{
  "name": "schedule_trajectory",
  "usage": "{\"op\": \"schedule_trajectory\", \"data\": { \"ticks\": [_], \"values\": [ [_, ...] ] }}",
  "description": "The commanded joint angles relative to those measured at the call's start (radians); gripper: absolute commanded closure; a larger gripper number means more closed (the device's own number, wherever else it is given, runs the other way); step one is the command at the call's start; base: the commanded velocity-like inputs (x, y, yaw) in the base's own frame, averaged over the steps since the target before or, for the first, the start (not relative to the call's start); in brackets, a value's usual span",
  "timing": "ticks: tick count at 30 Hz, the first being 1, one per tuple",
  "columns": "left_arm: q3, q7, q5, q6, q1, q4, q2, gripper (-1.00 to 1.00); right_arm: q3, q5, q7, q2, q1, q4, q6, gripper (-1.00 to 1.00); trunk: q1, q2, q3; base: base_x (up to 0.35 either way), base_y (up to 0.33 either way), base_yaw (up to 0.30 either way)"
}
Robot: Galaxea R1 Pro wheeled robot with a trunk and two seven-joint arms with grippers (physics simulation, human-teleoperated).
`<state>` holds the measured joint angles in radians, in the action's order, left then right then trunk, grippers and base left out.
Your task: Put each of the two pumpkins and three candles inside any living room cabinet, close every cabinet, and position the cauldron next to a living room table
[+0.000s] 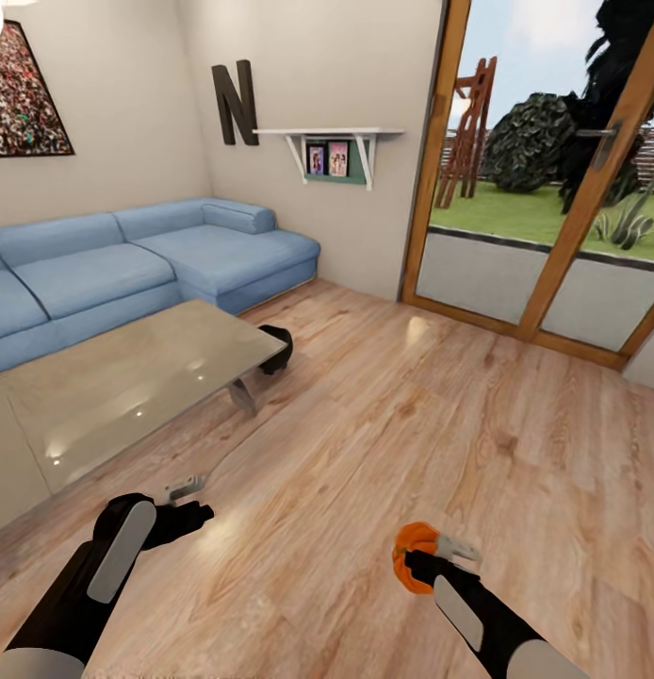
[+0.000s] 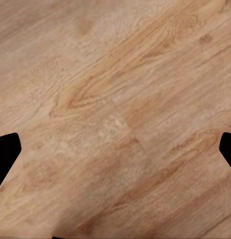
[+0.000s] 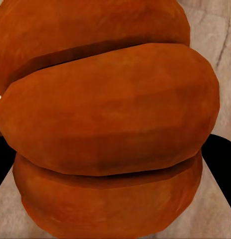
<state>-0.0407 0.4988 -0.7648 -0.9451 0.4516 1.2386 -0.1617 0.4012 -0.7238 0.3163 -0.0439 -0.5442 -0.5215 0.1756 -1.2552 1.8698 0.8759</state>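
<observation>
While the robot stands on the bare wood floor [image 1: 384, 415] of the living room, its right gripper [image 1: 431, 556] carries a pumpkin [image 1: 414, 554] low in front of it, above the boards and well apart from the glass coffee table [image 1: 129, 387]. In the right wrist view the pumpkin's [image 3: 110, 124] orange ribs bulge between the two dark fingers [image 3: 220, 169], which press against its flanks on either side, so the jaws are closed around it at about the fruit's full width.

The pumpkin looks firm and rigid, with a smooth rounded skin that could slide if squeezed off-centre. Judging by how easily one gripper carries it, it is probably light. Gripping across the widest part, with the pads seated in the grooves between ribs, seems the safest hold; the stem cannot be made out from here.

The left gripper [image 1: 181, 505] hangs near the table's near edge with nothing in it. In the left wrist view its fingertips [image 2: 5, 154] sit far apart at the two sides of the picture, with only floorboards between them.

A dark pot-like thing, likely the cauldron [image 1: 275, 347], sits on the floor just beside the table's far corner, though it is partly hidden by the tabletop. A blue sofa [image 1: 129, 264] runs along the wall behind. By this showing the pumpkin has yet to reach a cabinet.
</observation>
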Motion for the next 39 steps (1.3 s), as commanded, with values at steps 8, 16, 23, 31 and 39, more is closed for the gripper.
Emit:
{"op": "schedule_trajectory", "data": {
  "ticks": [8,16,23,31,39],
  "values": [
    [-0.002,0.010,-0.010,-0.001,0.001,0.001,0.000,-1.00,0.009,-0.005,0.008,0.002,0.000,-0.003,-0.006,1.00,0.000,0.000,-0.006,0.000,-0.112,0.274],
    [-0.002,0.010,-0.010,-0.001,0.001,0.001,0.003,-1.00,0.010,-0.005,0.008,0.004,0.000,-0.002,-0.010,1.00,0.000,0.000,-0.012,0.000,-0.005,0.272],
    [-0.002,0.010,-0.010,-0.001,0.001,0.001,0.004,-1.00,0.010,-0.005,0.007,0.004,0.000,-0.002,-0.010,1.00,0.000,0.000,-0.018,0.000,0.000,0.272],
    [-0.004,0.010,-0.010,-0.001,0.001,0.001,0.005,-1.00,0.010,-0.005,0.007,0.004,0.000,-0.002,-0.010,1.00,0.000,0.000,-0.024,0.000,-0.002,0.272],
    [-0.003,0.010,-0.011,-0.001,0.001,0.001,0.004,-1.00,0.010,-0.005,0.007,0.003,0.000,-0.002,-0.010,1.00,0.000,0.000,-0.031,0.000,-0.022,0.272]
  ]
}}
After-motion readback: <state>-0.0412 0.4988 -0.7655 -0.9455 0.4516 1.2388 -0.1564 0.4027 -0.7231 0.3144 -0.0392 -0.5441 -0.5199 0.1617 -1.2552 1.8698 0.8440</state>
